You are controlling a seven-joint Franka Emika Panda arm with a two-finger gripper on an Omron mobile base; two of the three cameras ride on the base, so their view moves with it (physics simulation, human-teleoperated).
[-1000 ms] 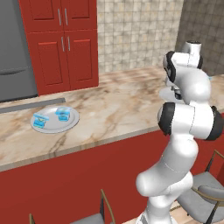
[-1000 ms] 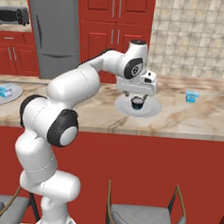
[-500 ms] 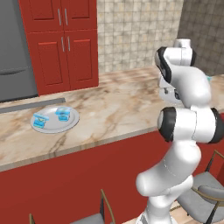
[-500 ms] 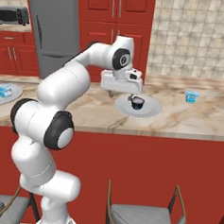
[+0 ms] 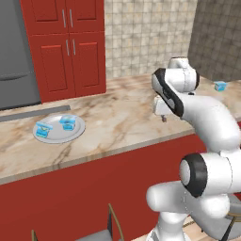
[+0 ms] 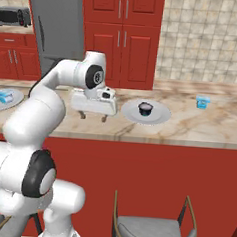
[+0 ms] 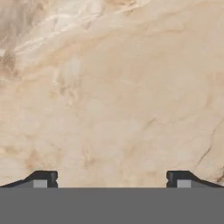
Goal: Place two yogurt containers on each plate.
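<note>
Since 1 second ago the claw (image 6: 93, 116) has been swung left along the desk (image 6: 190, 128), away from the right plate (image 6: 163, 115) over which it hung, and is now held above bare marble with its 2 fingers spread wide and nothing between them. From the hand camera the 2 dark fingertips (image 7: 43, 179) are seen far apart over veined stone. On the right plate 1 dark-looking tub (image 6: 145, 109) is left standing near its middle, though its colour cannot be made out clearly. A further yogurt container (image 6: 203, 102) is set alone on the desk, well to the right of that plate. At the left end of the desk, the left plate (image 5: 77, 132) is seen to carry 2 yogurt containers, 1 at its left edge (image 5: 44, 130) and 1 nearer its middle (image 5: 68, 123), apart from each other. Red cabinets (image 5: 80, 52) are seen behind the desk.
</note>
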